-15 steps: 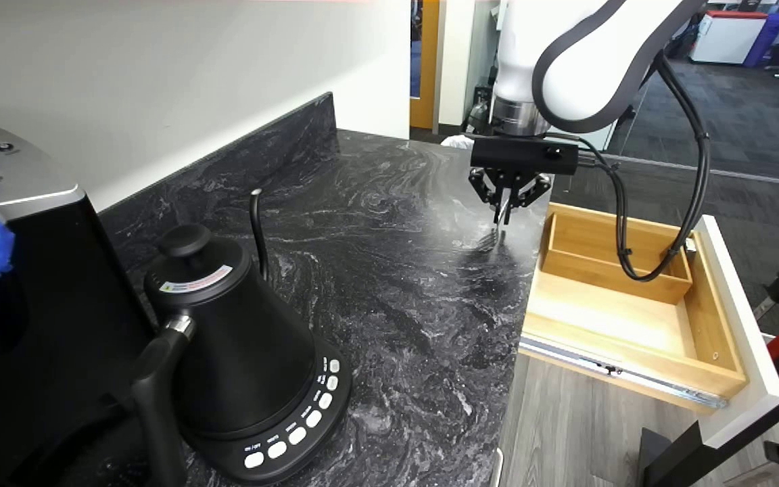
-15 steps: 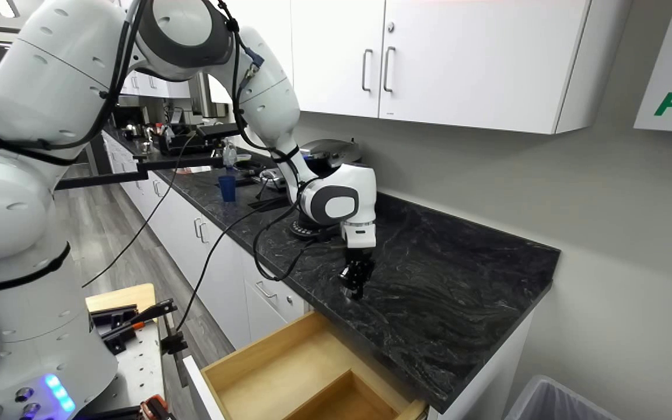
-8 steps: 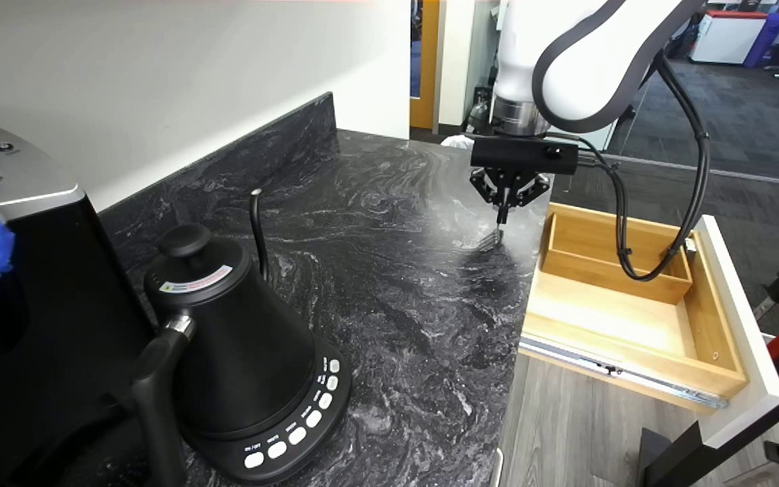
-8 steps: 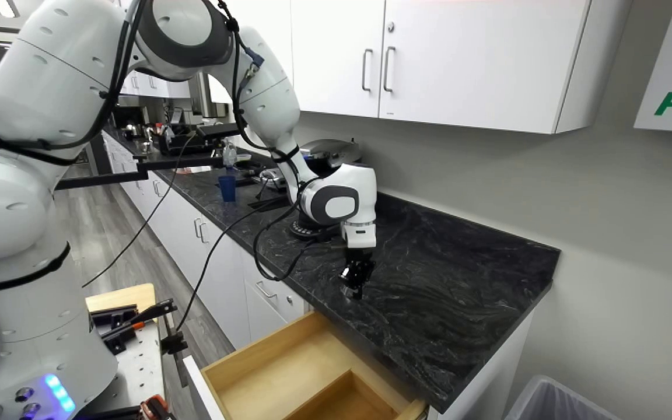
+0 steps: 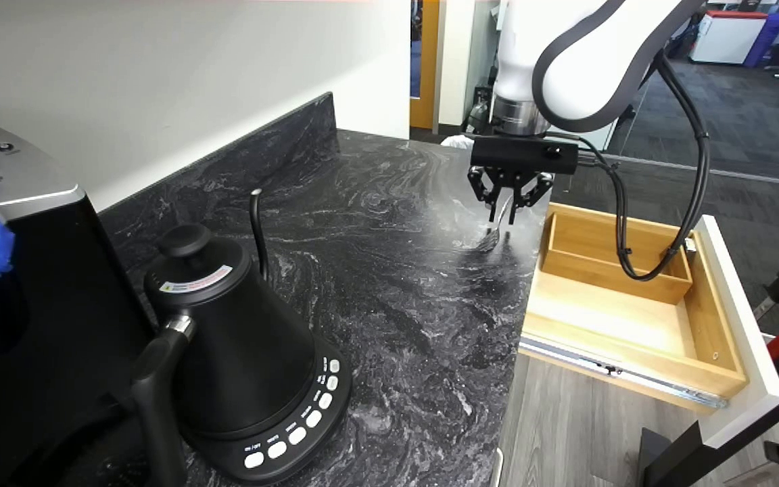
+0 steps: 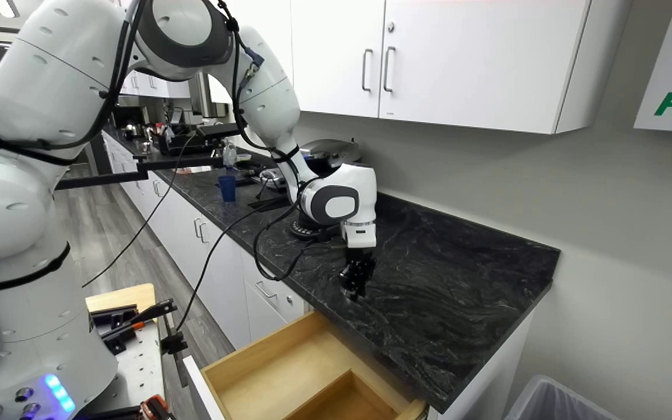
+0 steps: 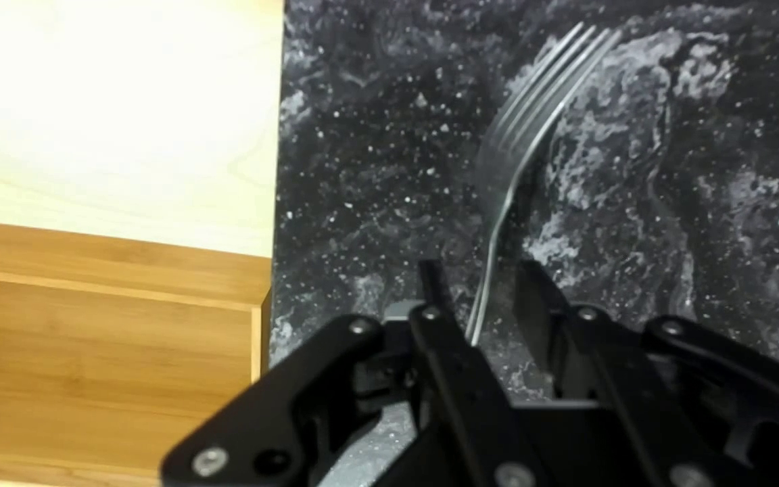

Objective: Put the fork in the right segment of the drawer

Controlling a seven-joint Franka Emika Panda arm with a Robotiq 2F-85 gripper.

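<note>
1. In an exterior view, around the gripper: dark marbled counter, kettle at eight o'clock, pale wall at ten, drawer at four.
2. Wrist view: fork on the counter, tines toward one.
3. Jaws slightly parted — fork handle between them, nothing held.

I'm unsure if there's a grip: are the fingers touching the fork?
Apart: the wrist view shows dark countertop between the fork and the fingers, on both sides.

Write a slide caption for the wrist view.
Jaws apart, the tool straddles a silvery fork lying on the dark speckled countertop, beside the divided wooden drawer.
</note>
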